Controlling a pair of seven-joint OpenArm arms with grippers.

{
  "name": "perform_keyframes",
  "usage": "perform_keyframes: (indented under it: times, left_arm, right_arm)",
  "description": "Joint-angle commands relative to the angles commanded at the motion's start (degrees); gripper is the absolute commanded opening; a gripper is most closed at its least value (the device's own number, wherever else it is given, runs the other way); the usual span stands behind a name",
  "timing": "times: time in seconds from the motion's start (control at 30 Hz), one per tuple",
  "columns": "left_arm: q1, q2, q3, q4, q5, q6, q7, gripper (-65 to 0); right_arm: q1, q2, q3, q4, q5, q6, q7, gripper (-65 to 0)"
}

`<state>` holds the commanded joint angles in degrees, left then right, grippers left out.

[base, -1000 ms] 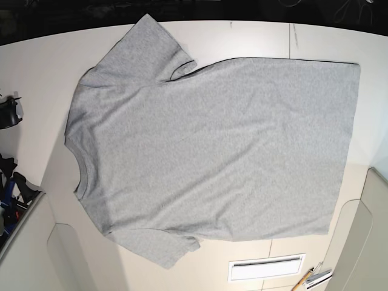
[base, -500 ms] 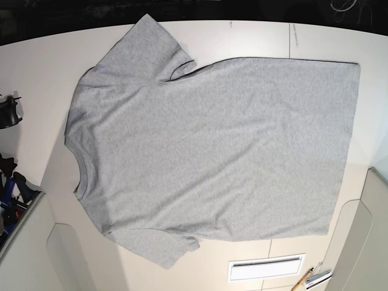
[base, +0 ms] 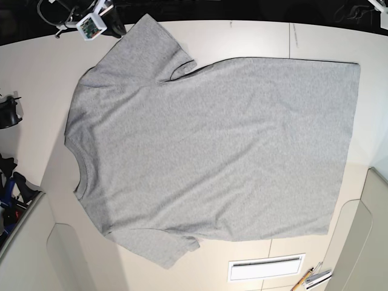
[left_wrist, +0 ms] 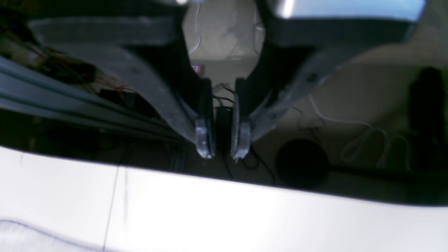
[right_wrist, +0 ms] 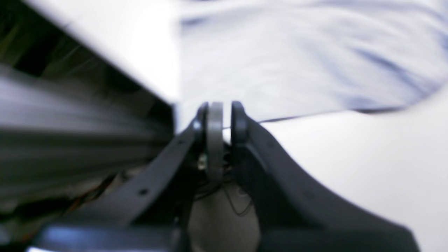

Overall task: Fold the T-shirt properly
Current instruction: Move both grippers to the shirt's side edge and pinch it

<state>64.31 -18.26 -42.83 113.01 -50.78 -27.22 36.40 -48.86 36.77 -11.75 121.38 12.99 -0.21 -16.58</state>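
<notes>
The T-shirt [base: 212, 151] lies spread flat on the white table [base: 36, 66], plain grey side up. Its neck is at the left, its hem at the right, and one sleeve [base: 145, 48] points to the far edge. My right arm's wrist [base: 91, 23] shows at the far left corner, just left of that sleeve. In the right wrist view my right gripper [right_wrist: 226, 115] is shut and holds nothing, with the blurred T-shirt [right_wrist: 297, 52] just past its tips. My left gripper [left_wrist: 223, 147] is slightly open, holds nothing and hangs beyond the table's far edge [left_wrist: 245, 210]. A shirt corner [left_wrist: 21, 238] shows at the bottom left.
A white slotted plate [base: 267, 267] and a pencil with small tools [base: 312, 279] lie at the near edge. Black gear [base: 9, 112] stands off the table's left side. Beige panels [base: 373, 230] sit at the near right. Cables [left_wrist: 350, 140] trail on the floor behind the table.
My right arm's wrist has come into the base view at the far left corner, beside the sleeve. The T-shirt has not moved.
</notes>
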Motion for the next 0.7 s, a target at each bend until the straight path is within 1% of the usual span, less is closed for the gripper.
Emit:
perform_keyframes:
  times: [0.07,0.13,0.17,0.2,0.23,0.27,0.3,0.33,0.37,0.4,0.47,0.5,0.53,0.6,0.63,0.7]
  left_arm:
    - [-1.4,0.0,0.0,0.1,0.0,0.0,0.1,-55.0]
    - [-3.1,0.0,0.0,0.1,0.9,0.0,0.1,-54.1]
    - [-3.7,0.0,0.0,0.1,1.4,0.0,0.1,-52.0]
    - [-4.3,0.0,0.0,0.1,1.9,0.0,0.1,-48.3]
    - [-4.6,0.0,0.0,0.1,2.3,0.0,0.1,-43.9]
    - [-4.8,-0.2,0.0,0.1,2.2,0.0,0.1,-39.3]
    - [-5.1,-0.3,0.0,0.1,2.2,0.0,0.0,-36.1]
    - [-5.4,-0.7,0.0,0.1,2.2,0.0,0.0,-34.7]
    - [-5.6,-1.0,0.0,0.1,2.2,0.0,-0.1,-34.7]
    - [-5.8,-1.2,0.0,0.1,2.2,0.0,-0.1,-34.7]
    - [-6.4,-1.4,0.0,0.1,2.4,0.0,-0.1,-34.7]
    - [-6.7,-1.6,0.0,0.1,2.4,0.0,-0.1,-34.4]
    - [-7.3,-1.8,0.0,0.1,2.4,0.0,0.1,-32.0]
    - [-8.3,-2.2,0.0,0.1,2.6,0.0,0.1,-24.5]
    - [-8.6,-2.6,0.0,0.0,2.7,0.0,0.1,-21.6]
    - [-9.1,-3.4,0.0,-0.1,3.2,0.0,0.0,-20.7]
  right_arm:
    - [1.9,-3.4,3.0,0.0,1.2,-1.09,-4.4,-60.9]
    - [3.8,-6.3,6.0,0.0,2.5,-1.18,-9.5,-60.9]
    - [4.4,-7.6,7.2,0.0,2.5,-1.11,-11.4,-60.1]
    - [4.7,-8.9,8.4,-0.1,2.4,-1.09,-13.2,-57.2]
    - [4.9,-9.9,9.5,-0.1,2.5,-0.85,-14.4,-52.4]
    - [4.9,-11.0,10.4,-0.2,2.4,-0.87,-15.7,-46.2]
    - [4.9,-11.9,11.3,-0.3,2.4,-0.92,-16.6,-40.2]
    - [4.9,-12.9,12.0,-0.6,2.4,-0.94,-17.2,-35.0]
    - [4.9,-13.7,12.5,-1.1,2.5,-0.98,-17.6,-31.5]
    - [4.9,-14.6,12.9,-1.7,2.7,-1.05,-17.9,-30.0]
    - [4.9,-16.1,12.9,-3.3,4.2,-0.83,-18.0,-30.0]
    - [5.1,-16.9,12.9,-4.2,5.1,-0.02,-18.0,-30.0]
    - [5.6,-17.7,12.9,-5.3,5.7,0.76,-18.2,-30.0]
    - [7.3,-18.9,13.0,-7.9,6.9,2.45,-18.4,-29.4]
    - [8.0,-19.5,13.2,-9.1,7.8,3.52,-18.8,-26.9]
    - [9.4,-20.7,13.2,-11.1,9.1,4.59,-19.8,-25.1]
